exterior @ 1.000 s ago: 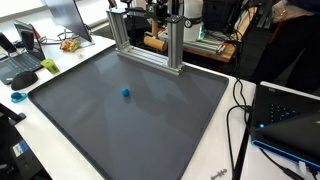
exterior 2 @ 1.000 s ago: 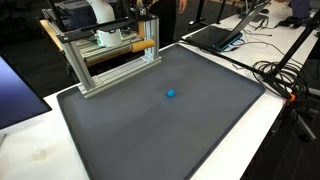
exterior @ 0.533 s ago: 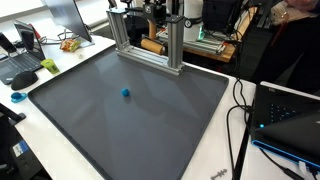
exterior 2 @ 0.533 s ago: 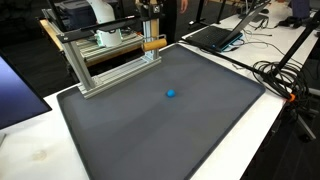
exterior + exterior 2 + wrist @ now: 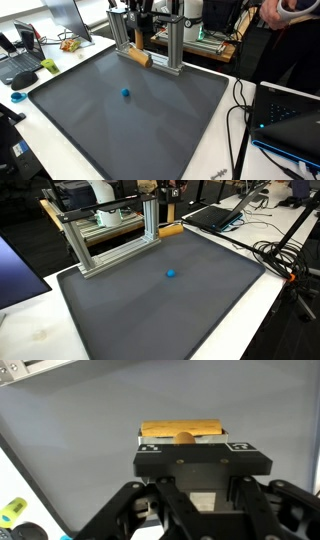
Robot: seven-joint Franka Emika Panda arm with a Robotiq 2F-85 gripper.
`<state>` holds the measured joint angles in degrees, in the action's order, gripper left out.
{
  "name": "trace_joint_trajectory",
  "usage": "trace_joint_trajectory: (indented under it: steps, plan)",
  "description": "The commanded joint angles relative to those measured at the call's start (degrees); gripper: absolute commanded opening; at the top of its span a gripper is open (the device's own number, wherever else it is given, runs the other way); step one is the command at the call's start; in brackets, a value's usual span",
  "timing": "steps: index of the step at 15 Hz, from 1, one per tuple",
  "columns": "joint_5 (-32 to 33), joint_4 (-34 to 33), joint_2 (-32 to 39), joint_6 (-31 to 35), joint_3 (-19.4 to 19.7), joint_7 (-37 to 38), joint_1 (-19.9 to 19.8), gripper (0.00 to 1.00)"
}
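One tan wooden cylinder hangs below the narrowed jaws, held by its handle, just beside the silver aluminium frame. It looks light, stiff and sturdy, with a smooth curved surface, so gripping it by the handle seems safest.

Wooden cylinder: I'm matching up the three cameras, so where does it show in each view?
Exterior view: the wooden cylinder is at top centre, under the jaws, in front of the metal frame.
Exterior view: top, just right of centre, beside the frame's post.
Wrist view: just above centre, beyond the jaws.
Shared landmark: the grey mat, in all three.
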<state>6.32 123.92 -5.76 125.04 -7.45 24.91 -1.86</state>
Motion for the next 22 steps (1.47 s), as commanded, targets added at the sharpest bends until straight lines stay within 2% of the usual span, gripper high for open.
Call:
trace_joint_trajectory:
  steps: [1, 6, 7, 10, 14, 22]
  plan:
    - [0.8, -1.5, 1.7, 0.1, 1.5, 0.7, 1.3, 0.47]
    - [1.1, -4.0, 4.6, 0.3, 2.1, 1.1, 1.5, 0.47]
    - [1.1, -4.1, 4.6, 0.3, 2.1, 1.1, 1.5, 0.22]
    - [-0.6, -7.7, 10.3, -1.0, 3.2, -4.7, 1.4, 0.22]
    - [-1.8, -10.9, 16.7, 0.8, 4.8, -10.1, 1.3, 0.22]
    - [-3.5, -18.4, 23.9, -0.3, 6.2, -14.0, 1.3, 0.22]
